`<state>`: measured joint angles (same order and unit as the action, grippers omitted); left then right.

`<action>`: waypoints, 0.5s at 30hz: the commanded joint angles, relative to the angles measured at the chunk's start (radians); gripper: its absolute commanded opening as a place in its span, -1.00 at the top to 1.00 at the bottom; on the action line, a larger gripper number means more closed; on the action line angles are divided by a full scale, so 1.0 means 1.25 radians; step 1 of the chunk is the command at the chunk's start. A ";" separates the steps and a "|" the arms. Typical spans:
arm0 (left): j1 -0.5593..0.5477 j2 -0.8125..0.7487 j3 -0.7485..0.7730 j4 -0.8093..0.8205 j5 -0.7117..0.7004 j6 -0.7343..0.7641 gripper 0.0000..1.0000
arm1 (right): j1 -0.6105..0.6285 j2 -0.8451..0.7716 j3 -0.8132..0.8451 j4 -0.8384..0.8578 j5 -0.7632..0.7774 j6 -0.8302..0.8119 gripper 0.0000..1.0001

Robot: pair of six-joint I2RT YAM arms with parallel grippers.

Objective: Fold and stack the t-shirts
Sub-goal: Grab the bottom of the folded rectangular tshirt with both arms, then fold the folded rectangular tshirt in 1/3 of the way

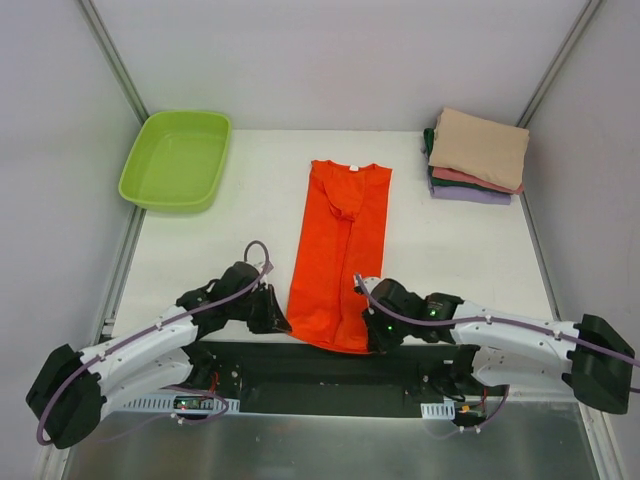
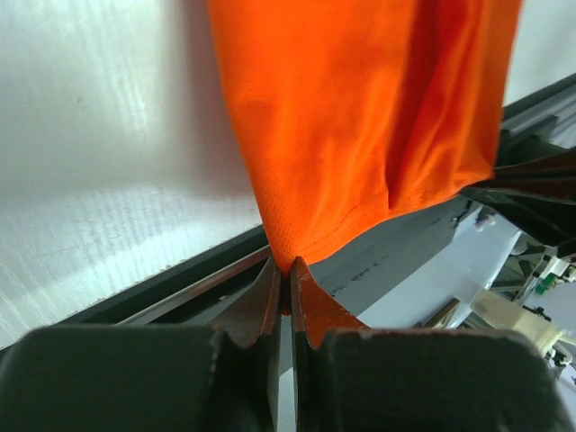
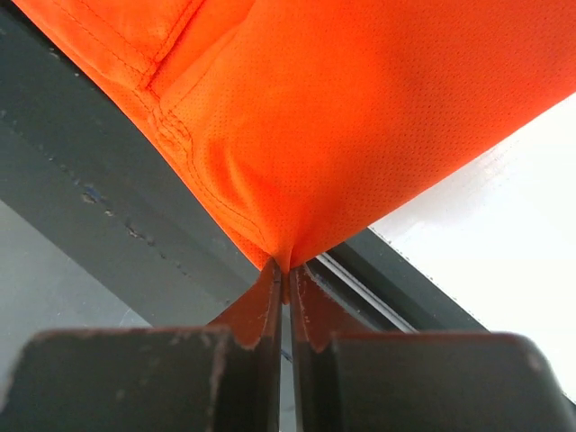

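The bright orange t-shirt (image 1: 338, 255) lies lengthwise in the middle of the white table, sides folded in, neck at the far end, hem at the near edge. My left gripper (image 1: 281, 322) is shut on its near left hem corner (image 2: 286, 256). My right gripper (image 1: 372, 335) is shut on its near right hem corner (image 3: 286, 256). Both corners are pinched between the fingertips above the table's dark front rail. A stack of folded t-shirts (image 1: 478, 155), tan on top, then salmon-pink, dark green and purple, sits at the far right.
A lime-green plastic tub (image 1: 177, 160) stands at the far left corner. White walls enclose the table on three sides. The dark front rail (image 1: 330, 375) runs between the arm bases.
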<state>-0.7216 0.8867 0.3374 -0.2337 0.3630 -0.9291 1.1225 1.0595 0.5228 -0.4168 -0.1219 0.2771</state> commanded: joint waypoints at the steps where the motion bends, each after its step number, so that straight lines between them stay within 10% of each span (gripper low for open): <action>1: -0.008 -0.049 0.062 -0.025 -0.034 0.013 1.00 | 0.002 -0.046 0.058 -0.056 0.027 -0.019 0.97; 15: 0.051 0.278 0.418 -0.032 -0.196 0.150 1.00 | -0.235 0.088 0.281 -0.058 0.178 -0.239 0.99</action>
<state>-0.6838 1.1603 0.7628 -0.2680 0.1905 -0.8074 0.8963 1.0946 0.7898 -0.5022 0.0517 0.0937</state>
